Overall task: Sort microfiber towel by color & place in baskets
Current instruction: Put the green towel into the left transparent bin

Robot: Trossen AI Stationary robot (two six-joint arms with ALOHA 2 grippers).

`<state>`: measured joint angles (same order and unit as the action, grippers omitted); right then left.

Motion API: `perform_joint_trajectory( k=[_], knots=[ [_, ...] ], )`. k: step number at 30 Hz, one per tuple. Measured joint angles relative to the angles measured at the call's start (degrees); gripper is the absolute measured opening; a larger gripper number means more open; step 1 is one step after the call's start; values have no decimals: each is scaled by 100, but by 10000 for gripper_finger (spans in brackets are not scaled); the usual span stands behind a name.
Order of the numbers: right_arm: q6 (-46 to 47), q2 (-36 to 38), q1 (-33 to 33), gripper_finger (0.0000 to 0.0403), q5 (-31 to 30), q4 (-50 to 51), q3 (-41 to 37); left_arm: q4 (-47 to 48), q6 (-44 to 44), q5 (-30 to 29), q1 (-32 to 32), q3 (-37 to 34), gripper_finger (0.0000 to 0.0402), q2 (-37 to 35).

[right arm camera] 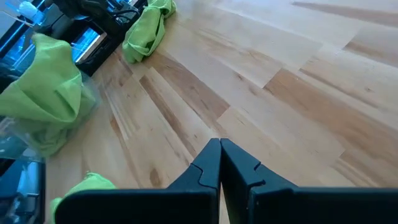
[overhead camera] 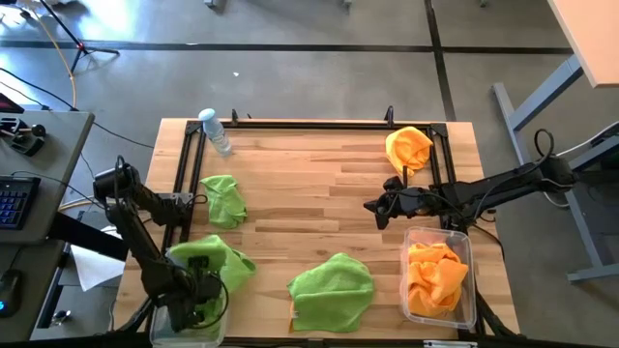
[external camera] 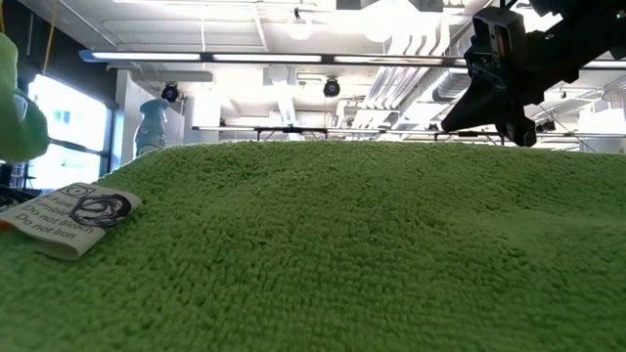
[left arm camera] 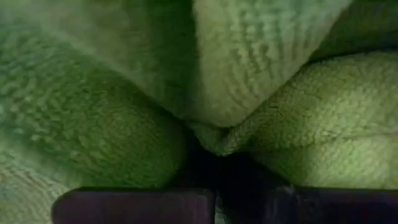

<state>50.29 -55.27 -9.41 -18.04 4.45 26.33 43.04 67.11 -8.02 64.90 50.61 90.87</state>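
Your left gripper (overhead camera: 198,295) is clamped on a green towel (overhead camera: 215,261) directly over the left basket (overhead camera: 184,329). Right gripper (overhead camera: 372,205), closed and empty; orange towel (overhead camera: 408,147) at its 1 o'clock.

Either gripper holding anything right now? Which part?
Left gripper is shut on a fold of a green towel over its basket. Right gripper shut, empty.

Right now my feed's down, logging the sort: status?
Left gripper shut on green towel over left basket. Right gripper shut, empty, mid-table. Two green towels, two orange towels loose. Nothing blocking.
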Motion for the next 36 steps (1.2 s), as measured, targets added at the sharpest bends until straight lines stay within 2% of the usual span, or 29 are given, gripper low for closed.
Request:
perform_joint_trajectory(
  k=[3, 11, 20, 25, 28, 36],
  knots=[
    [34, 0, 0, 0, 50, -2, 0, 4, 392, 136, -6, -107, 8, -2],
    [27, 0, 0, 0, 50, -4, 0, 110, 424, 462, -7, 112, 60, -205],
    [25, 0, 0, 0, -57, -4, 0, 429, 997, 455, -7, 383, 124, -1081],
    [25, 0, -2, 0, -61, -2, 0, 489, 1339, 408, -7, 398, 128, -1600],
    [24, 0, -1, 0, -61, -3, 0, 651, 1358, 112, -9, 398, 124, -1843],
    [-218, 0, 0, 0, -83, -4, 0, 1071, 819, -477, -479, 400, 113, -2506]
  ],
)
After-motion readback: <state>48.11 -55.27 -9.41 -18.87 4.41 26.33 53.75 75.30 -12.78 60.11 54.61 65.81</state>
